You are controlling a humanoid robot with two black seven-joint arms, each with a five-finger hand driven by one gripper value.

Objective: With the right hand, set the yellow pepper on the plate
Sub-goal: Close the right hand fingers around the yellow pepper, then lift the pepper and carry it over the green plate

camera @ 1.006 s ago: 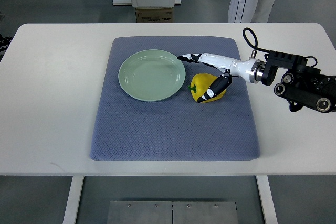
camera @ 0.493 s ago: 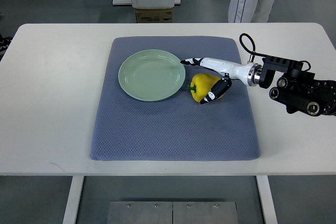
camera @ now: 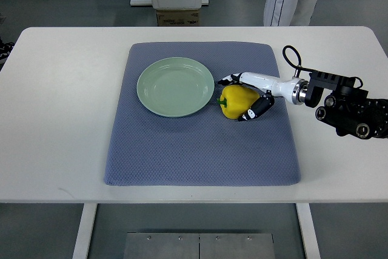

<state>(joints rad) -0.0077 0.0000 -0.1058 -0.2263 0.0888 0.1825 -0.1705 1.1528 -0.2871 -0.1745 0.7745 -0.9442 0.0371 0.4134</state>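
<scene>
Fingers (camera: 254, 112) of the right hand (camera: 248, 95) cup the glossy yellow bell pepper (camera: 236, 101) loosely, right of centre; it could roll free short of the round pale-green plate (camera: 175, 87).

Bright, even overhead light, faint soft shadows, sharp focus, perhaps slight edge distortion

A bright yellow pepper (camera: 237, 100) with a green stem is seen right of centre. A pale green plate (camera: 175, 87), plain and unpatterned, is shown at centre. Both are set on a blue-grey mat (camera: 200, 150) with a fine dotted weave. The table (camera: 60, 119) is coloured white. The right hand (camera: 247, 97) is finished in white with black fingertips, and its arm is black at the right edge.
</scene>
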